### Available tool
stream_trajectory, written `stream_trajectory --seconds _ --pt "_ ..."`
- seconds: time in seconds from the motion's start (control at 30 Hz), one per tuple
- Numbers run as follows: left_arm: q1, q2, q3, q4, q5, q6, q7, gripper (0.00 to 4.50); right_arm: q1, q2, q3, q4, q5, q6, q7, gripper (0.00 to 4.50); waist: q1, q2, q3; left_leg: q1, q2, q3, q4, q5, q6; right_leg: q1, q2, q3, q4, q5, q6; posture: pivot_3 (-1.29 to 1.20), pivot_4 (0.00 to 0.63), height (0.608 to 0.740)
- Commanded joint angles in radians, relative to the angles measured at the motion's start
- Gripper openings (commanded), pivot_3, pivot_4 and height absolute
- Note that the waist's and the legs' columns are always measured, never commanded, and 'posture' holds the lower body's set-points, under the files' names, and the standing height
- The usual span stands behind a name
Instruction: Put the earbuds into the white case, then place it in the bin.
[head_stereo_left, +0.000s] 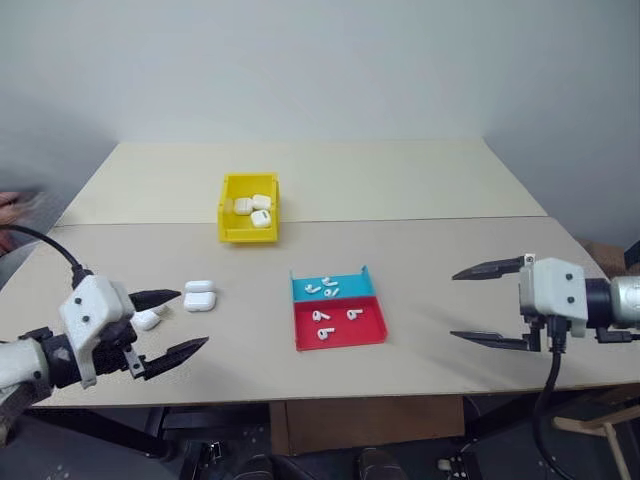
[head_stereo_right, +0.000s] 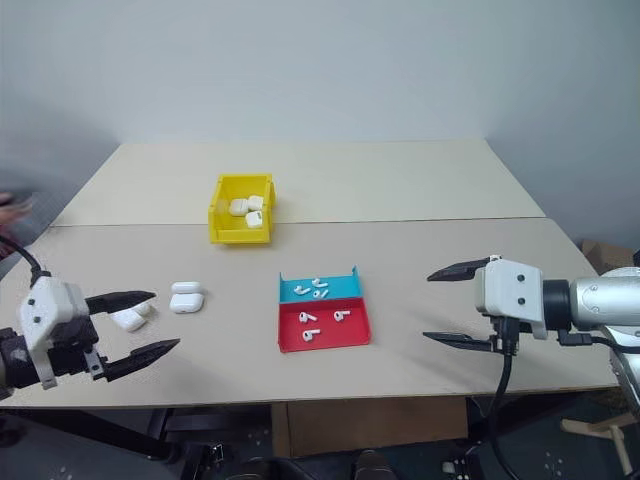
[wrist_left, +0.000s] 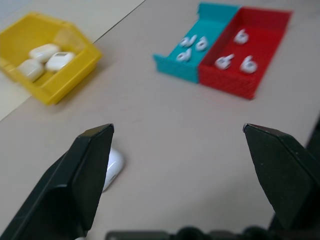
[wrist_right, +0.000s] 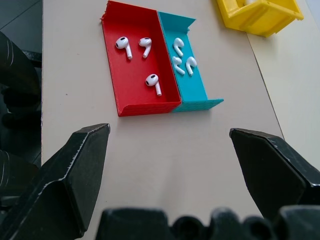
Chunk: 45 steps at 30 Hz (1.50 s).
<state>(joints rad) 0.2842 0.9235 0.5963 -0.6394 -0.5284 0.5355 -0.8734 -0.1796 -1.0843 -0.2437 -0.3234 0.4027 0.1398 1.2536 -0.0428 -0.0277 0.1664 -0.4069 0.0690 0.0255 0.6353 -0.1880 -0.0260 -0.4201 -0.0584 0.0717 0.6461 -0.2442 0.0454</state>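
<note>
Both claws released, nothing grasped: left gripper (head_stereo_left: 180, 322) above table (head_stereo_left: 450, 260) near white cases (head_stereo_left: 199, 296), right gripper (head_stereo_left: 487, 305) at right of tray (head_stereo_left: 340, 338). Earbuds (wrist_right: 150, 60) in red/blue tray, 3 + 3. Yellow bin (head_stereo_left: 232, 222) behind, w/ 3 cases inside.

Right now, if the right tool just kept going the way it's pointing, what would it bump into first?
Probably the bare table short of the red-and-blue tray, since the open right tool aims down at it. If it skimmed above the table, the tray's red half comes first; depth is hard to judge.
</note>
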Motion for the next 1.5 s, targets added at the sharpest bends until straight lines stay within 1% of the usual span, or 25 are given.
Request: stream_trajectory --seconds 0.03,0.17,0.27,0.33,0.43,0.57,0.63,0.7,0.83,0.93,1.03,1.13,1.23,1.33,1.5 --pt "0.008 0.0 0.038 -0.067 0.084 0.004 0.077 4.5 -0.026 0.001 -0.002 -0.001 -0.004 -0.008 -0.015 4.45 0.001 0.0 0.0 0.0 0.0 0.0 0.0 0.0 0.0 0.0 0.0 0.0 0.0 0.0 0.0 0.0 0.15 0.74" --pt "-0.029 0.109 0.05 -0.071 0.025 0.368 0.146 4.5 -0.017 -0.007 -0.014 -0.017 0.014 0.007 -0.008 4.45 0.001 0.0 0.0 0.0 0.0 0.0 0.0 0.0 0.0 0.0 0.0 0.0 0.0 0.0 0.0 0.0 0.15 0.74" --pt "-0.132 0.224 -0.011 -0.009 0.009 0.612 0.192 4.5 -0.009 -0.009 -0.015 -0.016 0.01 0.014 -0.016 4.45 0.002 0.0 0.0 0.0 0.0 0.0 0.0 0.0 0.0 0.0 0.0 0.0 0.001 0.0 0.001 0.0 0.15 0.74" --pt "-0.191 0.275 -0.062 0.047 0.022 0.666 0.207 4.5 -0.003 -0.008 -0.014 -0.021 0.01 0.021 -0.022 4.45 0.002 0.0 0.0 0.0 0.0 0.0 0.0 0.0 0.0 0.0 0.0 0.0 0.001 0.0 0.0 0.0 0.15 0.74" --pt "-0.264 0.365 -0.16 0.153 0.034 0.667 0.17 4.5 0.009 -0.001 -0.014 -0.034 0.012 0.027 -0.03 4.45 0.0 0.0 0.0 0.0 0.0 0.0 -0.001 0.0 0.0 -0.001 0.0 0.0 0.001 0.0 0.0 0.0 0.15 0.74" --pt "-0.461 0.49 -0.38 0.343 0.033 0.671 0.081 4.5 0.019 0.003 -0.01 -0.041 0.008 0.044 -0.048 4.45 0.0 -0.001 0.001 0.0 0.0 0.0 -0.002 0.0 0.0 -0.003 0.001 -0.001 0.001 0.0 0.0 0.0 0.15 0.74" --pt "-0.563 0.517 -0.478 0.416 0.045 0.665 0.036 4.5 0.029 0.002 -0.011 -0.05 0.014 0.06 -0.054 4.45 0.002 -0.001 0.001 -0.001 0.0 0.0 -0.002 0.0 0.0 -0.003 0.001 0.0 0.001 0.0 0.0 0.0 0.15 0.74" --pt "-0.684 0.515 -0.592 0.509 0.083 0.66 -0.004 4.5 0.042 0.005 -0.012 -0.06 0.017 0.072 -0.059 4.45 0.002 -0.001 0.001 -0.001 0.0 0.0 -0.002 0.0 0.0 -0.003 0.001 0.0 0.001 0.0 0.0 0.0 0.15 0.74" --pt "-0.862 0.483 -0.783 0.699 0.193 0.565 -0.127 4.5 0.058 0.009 -0.009 -0.074 0.016 0.092 -0.075 4.45 0.003 -0.001 0.001 -0.001 0.0 0.0 -0.002 0.0 0.0 -0.003 0.001 0.0 0.001 0.0 0.0 0.0 0.15 0.74" --pt "-1.005 0.435 -0.92 0.876 0.306 0.491 -0.233 4.5 0.062 0.012 -0.008 -0.082 0.019 0.114 -0.091 4.45 0.006 -0.001 0.001 -0.002 0.0 0.0 -0.002 0.0 0.0 -0.003 0.001 -0.001 0.001 0.0 0.0 0.0 0.15 0.74" --pt "-1.124 0.373 -1.027 1.036 0.407 0.419 -0.338 4.5 0.071 0.014 -0.003 -0.086 0.011 0.129 -0.104 4.45 0.012 -0.001 0.0 -0.003 0.0 0.0 -0.001 0.0 0.0 -0.003 0.001 -0.001 0.001 0.0 0.0 0.0 0.15 0.74" --pt "-1.212 0.303 -1.11 1.185 0.501 0.35 -0.433 4.5 0.088 0.017 -0.001 -0.098 0.006 0.139 -0.118 4.45 0.02 -0.002 0.0 -0.004 0.0 0.0 -0.001 0.0 0.0 -0.003 0.001 -0.001 0.001 0.0 0.0 0.0 0.15 0.74" --pt "-1.263 0.249 -1.152 1.285 0.565 0.313 -0.5 4.5 0.11 0.017 -0.01 -0.114 0.003 0.153 -0.132 4.45 0.025 -0.002 0.0 -0.004 0.0 0.0 0.0 0.0 0.0 -0.003 0.001 -0.001 0.001 -0.001 0.0 0.0 0.15 0.74" --pt "-1.291 0.21 -1.173 1.344 0.615 0.287 -0.541 4.5 0.134 0.018 -0.024 -0.128 0.002 0.163 -0.146 4.45 0.027 -0.002 0.001 -0.006 0.0 -0.001 0.001 0.0 0.001 -0.004 0.001 -0.001 0.001 -0.001 0.001 0.0 0.15 0.74" --pt "-1.311 0.133 -1.155 1.414 0.662 0.272 -0.54 4.5 0.16 0.016 -0.041 -0.148 0.004 0.18 -0.17 4.45 0.029 -0.002 0.001 -0.007 0.0 -0.001 0.003 -0.001 0.001 -0.004 0.001 -0.002 0.002 0.0 0.001 0.0 0.15 0.74"
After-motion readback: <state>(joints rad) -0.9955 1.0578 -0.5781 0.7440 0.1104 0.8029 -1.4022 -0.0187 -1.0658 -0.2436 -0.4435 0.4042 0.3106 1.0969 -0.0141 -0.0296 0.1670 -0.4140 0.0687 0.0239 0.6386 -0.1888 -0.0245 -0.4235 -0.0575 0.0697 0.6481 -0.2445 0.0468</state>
